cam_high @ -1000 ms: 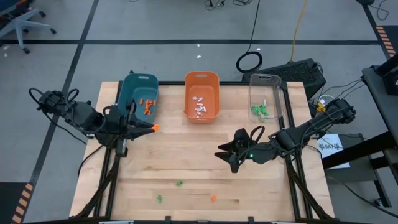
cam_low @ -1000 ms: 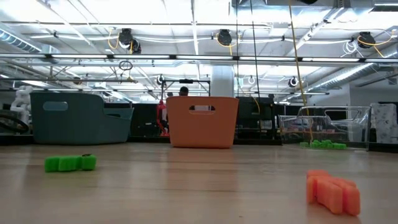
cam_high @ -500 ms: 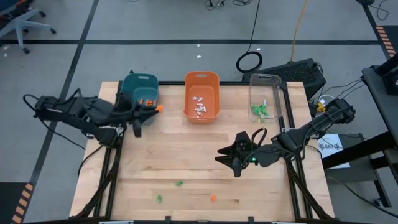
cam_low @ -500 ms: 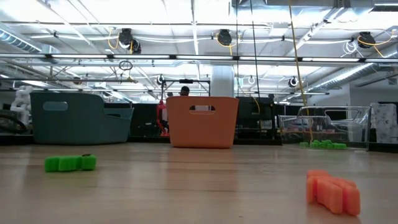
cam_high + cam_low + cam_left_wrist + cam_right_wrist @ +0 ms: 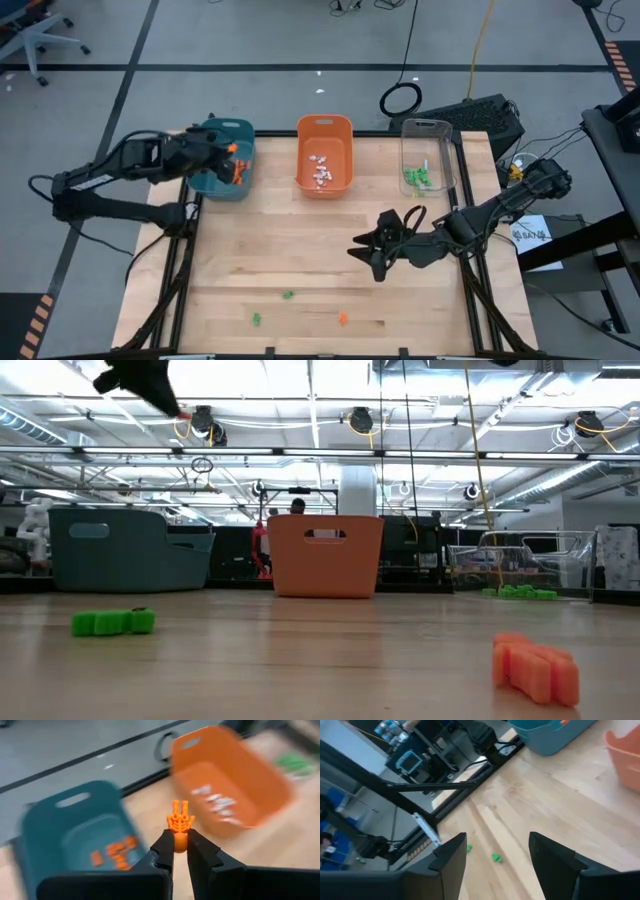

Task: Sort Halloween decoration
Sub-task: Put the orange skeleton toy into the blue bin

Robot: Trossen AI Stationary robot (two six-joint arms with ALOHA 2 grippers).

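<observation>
From above I see my left gripper [image 5: 232, 150] over the teal bin [image 5: 222, 130] at the table's back left corner, clenched on an orange skeleton-hand trinket [image 5: 179, 822]. In the left wrist view the trinket stands up between the two fingertips [image 5: 165, 844], pinched at its stem, its little fingers splayed above the pads. Beyond it lie the teal bin, with several orange pieces [image 5: 116, 854] on its floor, and the orange bin [image 5: 232, 780] holding white pieces [image 5: 218, 805].

My right gripper [image 5: 367, 253] hangs above the bare wood right of the table's centre, its fingers partly open with nothing between them. Its wrist view looks down past the fingers at the tabletop [image 5: 540, 805], where two green trinkets [image 5: 495, 857] lie near the table's edge, well apart from the gripper.

In the high view the clear bin [image 5: 429, 133] at the back right holds a cluster of green pieces [image 5: 417, 178]. Three trinkets lie loose near the front edge: one green [image 5: 288, 295], another green [image 5: 256, 319], and an orange one [image 5: 343, 319], all well apart from both grippers. The low view shows a green trinket [image 5: 113, 622] and an orange one [image 5: 536, 666] lying on the wood in front of the three bins.
</observation>
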